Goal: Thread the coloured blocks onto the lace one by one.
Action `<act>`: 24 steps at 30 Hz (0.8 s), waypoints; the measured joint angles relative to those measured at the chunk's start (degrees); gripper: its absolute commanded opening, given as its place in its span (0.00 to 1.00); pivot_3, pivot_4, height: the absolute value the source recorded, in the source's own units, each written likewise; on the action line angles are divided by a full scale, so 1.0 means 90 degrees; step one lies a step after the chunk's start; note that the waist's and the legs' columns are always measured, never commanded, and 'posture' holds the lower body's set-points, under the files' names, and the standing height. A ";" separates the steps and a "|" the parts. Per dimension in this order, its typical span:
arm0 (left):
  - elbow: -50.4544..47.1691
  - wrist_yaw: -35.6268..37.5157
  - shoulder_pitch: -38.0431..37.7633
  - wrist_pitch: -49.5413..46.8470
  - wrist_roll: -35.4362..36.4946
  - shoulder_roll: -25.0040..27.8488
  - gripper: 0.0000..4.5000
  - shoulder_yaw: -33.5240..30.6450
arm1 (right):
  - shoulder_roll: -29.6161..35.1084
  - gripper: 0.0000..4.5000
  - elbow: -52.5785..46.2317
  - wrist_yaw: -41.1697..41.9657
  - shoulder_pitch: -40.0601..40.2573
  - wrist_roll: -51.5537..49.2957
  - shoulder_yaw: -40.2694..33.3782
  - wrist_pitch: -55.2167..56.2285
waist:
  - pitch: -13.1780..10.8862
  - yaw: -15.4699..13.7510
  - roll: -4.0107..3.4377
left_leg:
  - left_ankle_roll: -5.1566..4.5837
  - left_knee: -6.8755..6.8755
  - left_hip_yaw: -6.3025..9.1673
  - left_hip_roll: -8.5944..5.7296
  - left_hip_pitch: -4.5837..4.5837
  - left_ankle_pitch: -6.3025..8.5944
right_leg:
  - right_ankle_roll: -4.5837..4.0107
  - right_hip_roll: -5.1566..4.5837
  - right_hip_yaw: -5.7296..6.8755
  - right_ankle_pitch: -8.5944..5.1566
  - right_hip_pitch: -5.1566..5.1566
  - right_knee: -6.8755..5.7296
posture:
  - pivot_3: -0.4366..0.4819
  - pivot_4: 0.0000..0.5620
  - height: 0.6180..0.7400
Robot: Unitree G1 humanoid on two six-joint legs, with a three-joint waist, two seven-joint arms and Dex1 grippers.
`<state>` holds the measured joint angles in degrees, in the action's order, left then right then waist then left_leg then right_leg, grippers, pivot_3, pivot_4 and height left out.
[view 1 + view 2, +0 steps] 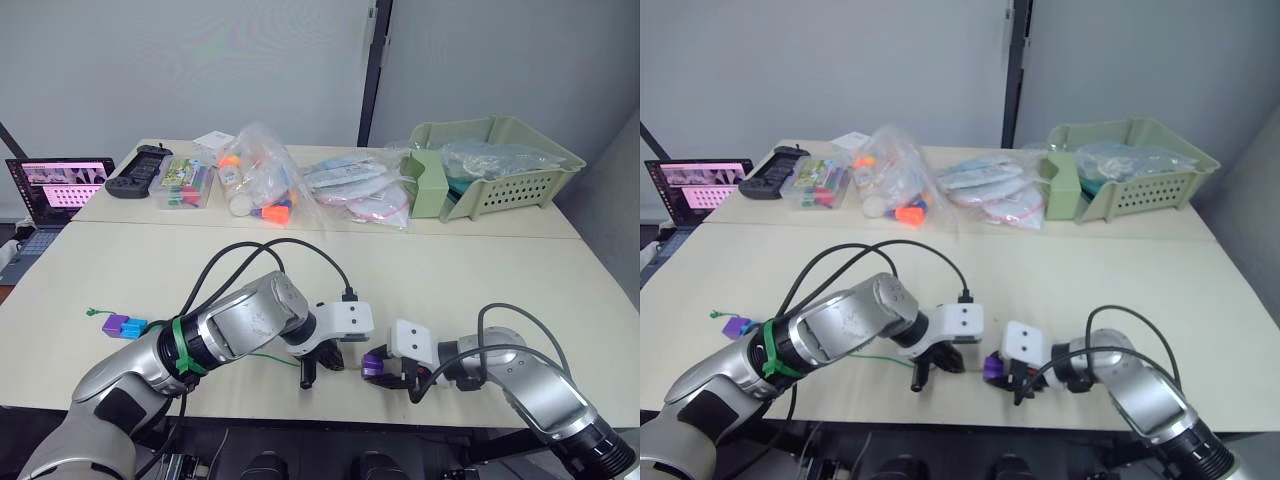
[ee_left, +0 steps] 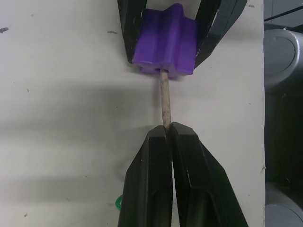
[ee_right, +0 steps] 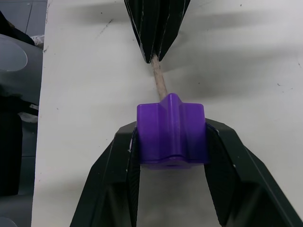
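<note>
I am feeding the lace's stiff pale tip (image 2: 164,97) into a purple block (image 3: 171,134) near the table's (image 1: 480,270) front edge. My right gripper (image 3: 171,156) is clamping the block steady, while my left gripper (image 2: 169,135) is pinching the tip close for aim.

Three coloured blocks in view: two purple (image 1: 374,364) (image 1: 116,324), one blue (image 1: 135,327); one green lace (image 1: 262,357); one laptop (image 1: 55,195).
</note>
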<state>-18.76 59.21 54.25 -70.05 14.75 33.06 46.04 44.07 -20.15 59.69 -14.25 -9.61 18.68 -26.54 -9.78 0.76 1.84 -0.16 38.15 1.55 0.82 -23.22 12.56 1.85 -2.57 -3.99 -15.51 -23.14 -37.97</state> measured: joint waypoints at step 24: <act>0.0476 -0.0411 -0.0363 0.0405 0.0074 -0.0690 0.15 -0.0291 | -0.0031 0.30 -0.0157 -0.0082 0.0037 0.0042 -0.0039 -0.0257 | 0.0001 -0.0006 0.0000 | 0.0000 0.0000 0.0001 0.0000 0.0003 0.0000 | -0.0001 -0.0001 -0.0001 0.0000 0.0004 0.0000 | 0.48 0.27 1.00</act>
<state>-14.48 55.51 50.98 -66.41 15.41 26.85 43.42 43.79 -21.56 58.96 -13.91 -9.24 18.33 -28.86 -9.77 0.70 1.84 -0.16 38.15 1.56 0.82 -23.19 12.56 1.85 -2.58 -3.99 -15.51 -23.11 -37.98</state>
